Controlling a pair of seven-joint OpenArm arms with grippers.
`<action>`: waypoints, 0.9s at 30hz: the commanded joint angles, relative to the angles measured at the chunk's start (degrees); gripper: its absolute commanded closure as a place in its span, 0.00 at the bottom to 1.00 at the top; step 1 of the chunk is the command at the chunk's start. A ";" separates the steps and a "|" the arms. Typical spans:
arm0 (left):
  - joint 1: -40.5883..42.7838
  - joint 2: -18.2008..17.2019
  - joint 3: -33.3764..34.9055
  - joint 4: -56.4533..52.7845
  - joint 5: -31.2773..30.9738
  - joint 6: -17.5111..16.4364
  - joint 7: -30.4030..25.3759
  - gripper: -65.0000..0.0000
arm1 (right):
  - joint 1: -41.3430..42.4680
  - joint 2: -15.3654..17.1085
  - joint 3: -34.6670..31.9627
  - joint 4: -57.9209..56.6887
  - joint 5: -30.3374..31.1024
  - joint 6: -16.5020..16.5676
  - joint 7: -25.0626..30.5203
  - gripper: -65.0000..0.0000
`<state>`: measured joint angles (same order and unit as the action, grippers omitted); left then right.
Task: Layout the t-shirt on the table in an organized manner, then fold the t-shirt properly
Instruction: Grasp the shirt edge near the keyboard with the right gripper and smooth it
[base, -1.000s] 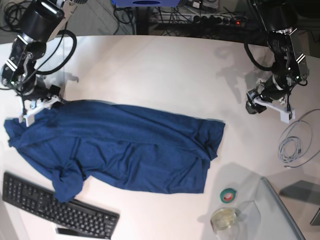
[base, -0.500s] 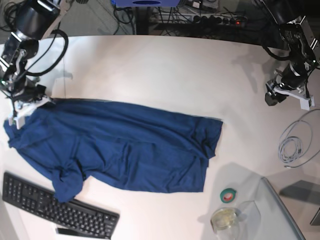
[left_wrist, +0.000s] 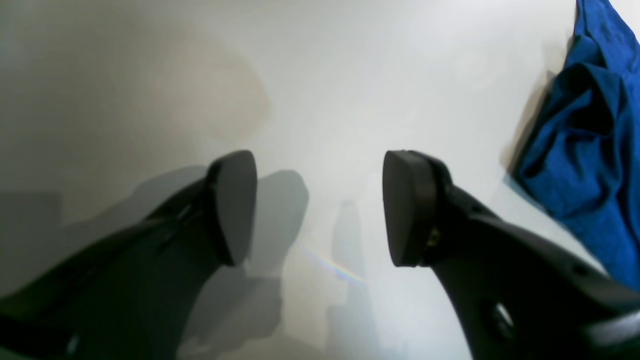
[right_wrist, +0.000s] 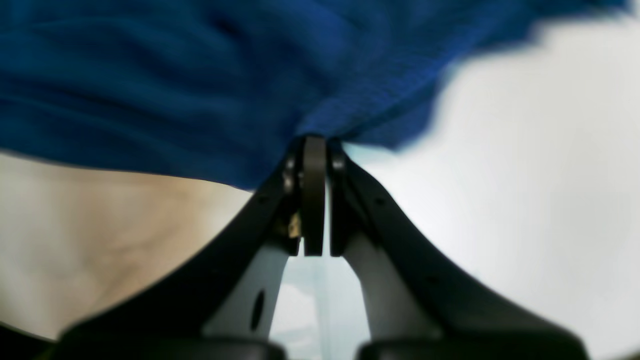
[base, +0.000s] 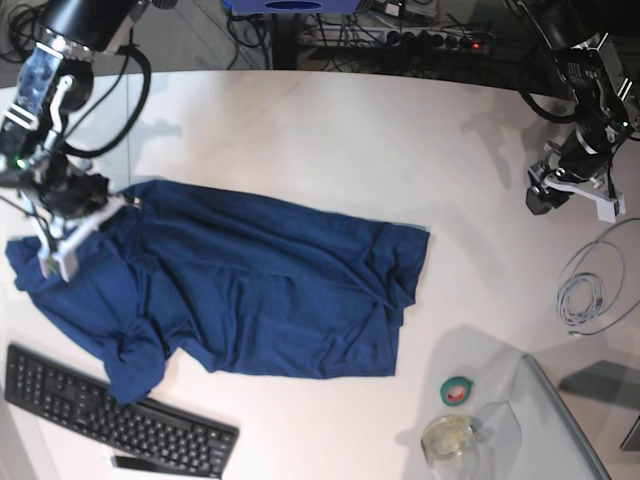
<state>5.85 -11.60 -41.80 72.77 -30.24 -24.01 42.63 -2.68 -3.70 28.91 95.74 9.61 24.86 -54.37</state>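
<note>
Base view: my right gripper (base: 62, 240) pinches crumpled navy-blue cloth t-shirt (base: 250, 290), layout step; my left gripper (base: 578, 195) agape, empty; next, tug flat.

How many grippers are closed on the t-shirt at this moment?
1. The right gripper is shut on the t-shirt at its upper edge, left of the middle, in the base view. The left gripper hangs open over the bare table.

In the right wrist view the t-shirt (right_wrist: 200, 80) was blurred and cut off by the top and left edges, while the left wrist view cropped it at the right edge, showing only a bunched strip
</note>
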 joint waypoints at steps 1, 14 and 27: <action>-0.44 -0.58 -0.09 1.12 -0.75 -0.21 -0.92 0.41 | 2.55 0.50 -1.08 -0.32 0.55 -0.03 1.14 1.00; 1.58 -1.55 -0.18 1.03 -0.75 -0.21 -1.01 0.41 | 31.38 4.54 -8.99 -41.99 0.20 -4.60 6.59 0.96; 2.37 -2.43 -0.53 0.85 -0.75 -0.21 -1.18 0.41 | 19.60 9.64 -17.26 -23.52 0.37 -9.43 5.27 0.44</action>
<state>8.56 -13.10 -42.17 72.84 -30.09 -24.03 42.44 14.72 5.80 11.75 71.13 9.06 15.38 -50.63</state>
